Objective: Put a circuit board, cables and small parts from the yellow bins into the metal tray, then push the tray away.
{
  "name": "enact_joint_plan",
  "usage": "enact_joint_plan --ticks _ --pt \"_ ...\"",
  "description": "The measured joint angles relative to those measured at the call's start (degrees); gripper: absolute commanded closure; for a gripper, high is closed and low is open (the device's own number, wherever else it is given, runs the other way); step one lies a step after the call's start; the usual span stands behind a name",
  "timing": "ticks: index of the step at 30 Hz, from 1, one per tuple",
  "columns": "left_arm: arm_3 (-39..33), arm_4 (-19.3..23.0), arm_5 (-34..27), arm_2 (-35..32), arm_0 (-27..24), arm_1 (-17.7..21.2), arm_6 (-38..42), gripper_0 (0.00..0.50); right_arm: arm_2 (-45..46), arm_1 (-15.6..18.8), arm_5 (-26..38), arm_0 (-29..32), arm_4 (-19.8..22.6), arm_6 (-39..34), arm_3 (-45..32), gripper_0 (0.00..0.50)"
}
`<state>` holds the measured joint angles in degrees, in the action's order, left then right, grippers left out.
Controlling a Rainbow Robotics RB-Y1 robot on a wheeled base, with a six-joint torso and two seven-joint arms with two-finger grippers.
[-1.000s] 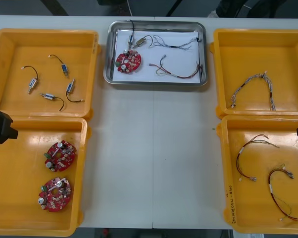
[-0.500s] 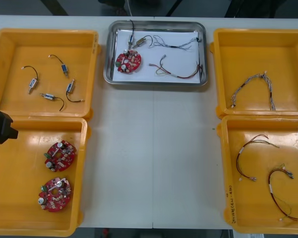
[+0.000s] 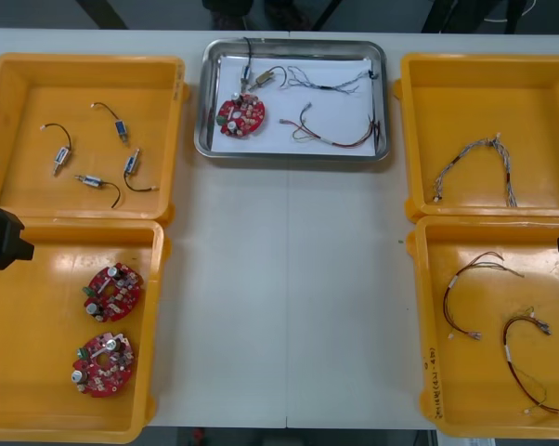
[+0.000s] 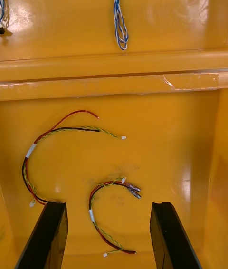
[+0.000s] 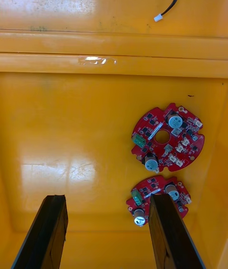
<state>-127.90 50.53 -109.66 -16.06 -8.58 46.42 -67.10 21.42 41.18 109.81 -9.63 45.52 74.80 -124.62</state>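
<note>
The tray [image 3: 292, 154] is seen at 12 o'clock on the table, loaded with a board [image 3: 241, 115], cables [image 3: 335, 137] and a small part [image 3: 262, 78]. If a last push is judged needed, it is best given squarely on the near rim, low and slow, so the shiny pan is not spun. The left gripper [image 5: 107, 197] is held spread and empty over the 8 o'clock bin [image 3: 38, 372], the right gripper [image 4: 108, 205] likewise over the 4 o'clock bin [image 3: 474, 390]. The board is round, red and studded; the cables are thin and limp.
</note>
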Motion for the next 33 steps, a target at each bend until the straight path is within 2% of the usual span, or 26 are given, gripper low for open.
enact_joint_plan --ticks 33 --pt "0.0 0.0 0.0 0.0 0.0 0.0 0.0 0.0 0.0 0.0 0.0 0.0 0.06 0.0 -0.12 0.0"
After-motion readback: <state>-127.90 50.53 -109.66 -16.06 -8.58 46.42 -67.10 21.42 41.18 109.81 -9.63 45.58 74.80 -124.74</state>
